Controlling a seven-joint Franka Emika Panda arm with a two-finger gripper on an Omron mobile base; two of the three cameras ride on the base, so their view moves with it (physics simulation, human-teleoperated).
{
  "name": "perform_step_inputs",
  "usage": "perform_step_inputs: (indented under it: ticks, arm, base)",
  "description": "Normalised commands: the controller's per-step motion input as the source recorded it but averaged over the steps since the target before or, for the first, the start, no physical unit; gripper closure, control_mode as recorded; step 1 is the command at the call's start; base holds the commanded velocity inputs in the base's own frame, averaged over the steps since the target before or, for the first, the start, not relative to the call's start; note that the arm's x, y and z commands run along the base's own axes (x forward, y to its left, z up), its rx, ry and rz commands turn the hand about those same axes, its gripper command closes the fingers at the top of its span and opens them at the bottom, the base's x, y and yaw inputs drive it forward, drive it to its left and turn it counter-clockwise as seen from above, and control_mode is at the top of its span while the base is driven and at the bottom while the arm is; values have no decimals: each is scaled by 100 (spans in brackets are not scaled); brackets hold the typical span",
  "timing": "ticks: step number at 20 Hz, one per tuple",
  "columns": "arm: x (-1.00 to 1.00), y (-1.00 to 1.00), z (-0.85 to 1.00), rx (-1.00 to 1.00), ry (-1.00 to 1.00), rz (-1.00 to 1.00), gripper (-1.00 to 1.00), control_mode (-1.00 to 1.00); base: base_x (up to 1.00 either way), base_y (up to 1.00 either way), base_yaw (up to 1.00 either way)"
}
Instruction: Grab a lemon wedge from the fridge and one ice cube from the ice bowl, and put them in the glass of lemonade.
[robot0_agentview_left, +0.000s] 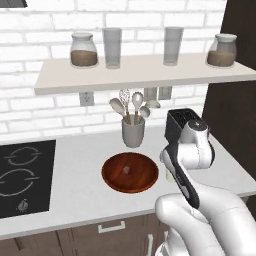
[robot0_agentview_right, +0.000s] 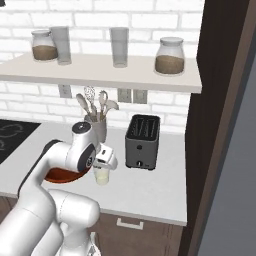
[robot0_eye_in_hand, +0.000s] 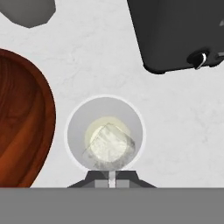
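The glass of lemonade (robot0_eye_in_hand: 105, 133) stands on the counter between the wooden ice bowl (robot0_eye_in_hand: 22, 122) and the toaster, seen from straight above in the hand view. My gripper (robot0_eye_in_hand: 111, 178) hangs directly over the glass, its fingers close together, shut on a pale translucent ice cube (robot0_eye_in_hand: 108, 148) that overlaps the yellowish liquid. From the right base view the gripper (robot0_agentview_right: 104, 161) sits just above the glass (robot0_agentview_right: 102, 176). Another ice cube (robot0_agentview_left: 127, 170) lies in the ice bowl (robot0_agentview_left: 130, 172). The lemon wedge is out of view. A flat grey surface, likely the fridge (robot0_agentview_right: 235, 175), fills the far right.
A black toaster (robot0_agentview_right: 142, 141) stands right of the glass. A grey utensil cup (robot0_agentview_left: 133, 131) sits behind the bowl, with a stovetop (robot0_agentview_left: 22, 175) to the left. Above hangs a shelf (robot0_agentview_left: 140, 72) with jars and tall glasses. A dark wall panel (robot0_agentview_right: 220, 100) borders the counter's right end.
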Motion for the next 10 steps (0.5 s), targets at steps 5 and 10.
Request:
perform_step_inputs:
  ticks: [5, 10]
  arm:
    - [0, 0, 0, 0, 4, 0, -100, -100]
    - [1, 0, 0, 0, 1, 0, -100, -100]
  base:
    - [0, 0, 0]
    - [0, 0, 0]
